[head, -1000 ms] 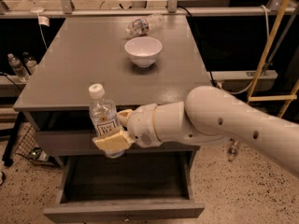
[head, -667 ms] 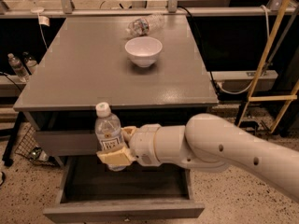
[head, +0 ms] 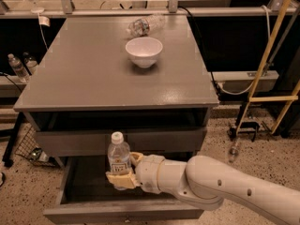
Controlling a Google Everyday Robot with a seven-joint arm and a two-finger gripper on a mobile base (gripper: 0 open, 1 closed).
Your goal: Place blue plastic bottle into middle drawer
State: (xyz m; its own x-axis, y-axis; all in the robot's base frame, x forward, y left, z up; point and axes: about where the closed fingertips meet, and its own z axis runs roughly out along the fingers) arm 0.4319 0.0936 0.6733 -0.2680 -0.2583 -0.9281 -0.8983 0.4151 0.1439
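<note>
Bottle (head: 119, 157) has dropped and slid a bit right since a second ago. It was up at the tabletop edge; now it hangs in front of the cabinet, over the open middle drawer (head: 126, 214). Gripper (head: 121, 176) went down with it and sits low over the drawer's left-centre, with the arm (head: 211, 186) reaching in from the right of the view. Fingers (head: 123, 181) are clamped on the bottle's lower body, at the label, and the cap is free above.

The relation that matters: the bottle is upright, long axis vertical, base pointing at the dark drawer floor. So the drawer lies directly below what you hold, and I judge no sideways travel is left (depth from one view is a guess). The base looks inside the front rim and apart from the left wall. Whether it has touched the floor I cannot tell, because the fingers hide the base.

The cap lines up with the closed drawer face (head: 154, 142) above. I can't say how near it is in depth, so watch that.

Next, I'd say: straight down, then release. A tall upright bottle may tip once let go, but the drawer walls should catch it.

Bowl (head: 144, 51) and the other bottle (head: 145, 26), which lies at the back of the table (head: 84, 83), are well apart from all this.
</note>
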